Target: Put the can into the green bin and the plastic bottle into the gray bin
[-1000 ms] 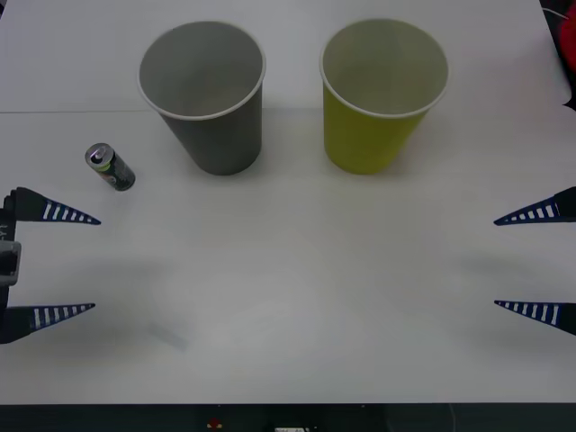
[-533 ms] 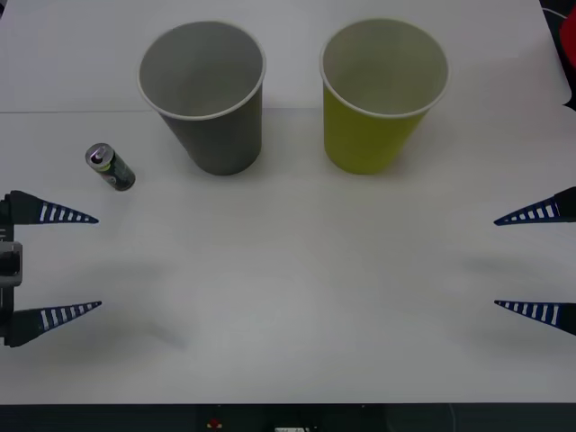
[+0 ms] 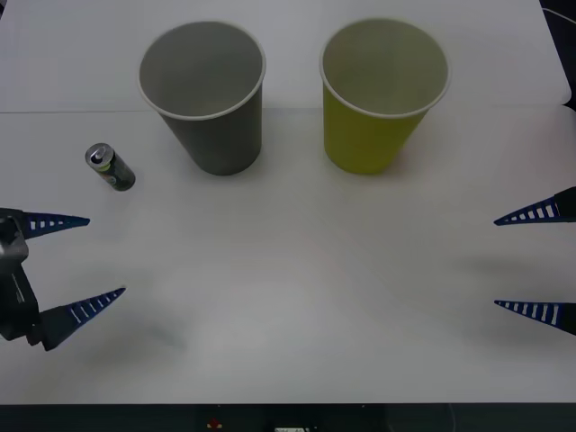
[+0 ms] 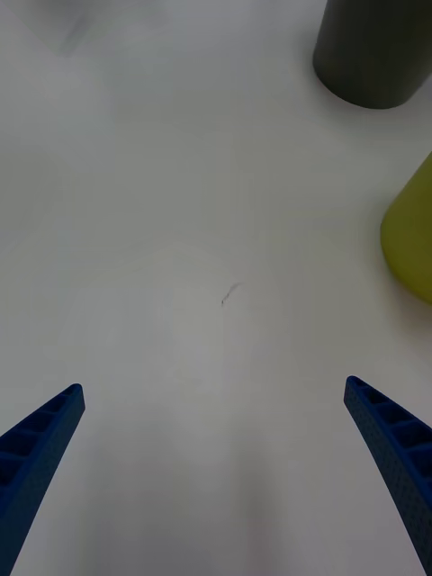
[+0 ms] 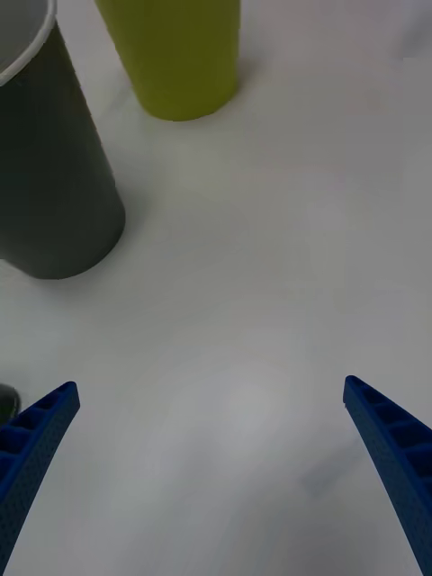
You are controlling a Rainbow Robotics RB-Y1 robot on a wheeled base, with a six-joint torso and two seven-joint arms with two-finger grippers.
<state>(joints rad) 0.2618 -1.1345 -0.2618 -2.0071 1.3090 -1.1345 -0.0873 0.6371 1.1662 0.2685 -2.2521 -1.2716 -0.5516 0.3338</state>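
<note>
A smooth white table (image 3: 297, 297) filled the front view, matte and nearly featureless apart from a thin seam running across it behind the cups and, in the right wrist view, a tiny dark scuff (image 4: 229, 293) on the surface. Two large paper cups stood upright side by side toward the far edge, close but not touching: the gray bin (image 3: 205, 94) on the left and the green bin (image 3: 382, 94) on the right, each a tapering cone with a pale rolled rim and a pale inside. The can (image 3: 110, 166) — small, cylindrical, dark with green markings and a silver top — stood upright on the table to the left of the gray bin, apart from it, its top facing up. Nothing lay between the can and the gray bin. The left gripper (image 3: 81, 261) hovered at the table's left edge, nearer than the can and clear of it, its ribbed blue wedge-shaped fingers spread wide and holding nothing; the hand was turned at a slant, so the nearer finger reached farther over the table. In the left wrist view a dark sliver showed at the picture's edge by one fingertip, too little to identify. The right gripper (image 3: 538, 263) sat at the table's right edge, well away from both cups, its fingers likewise spread wide — nothing between them.
</note>
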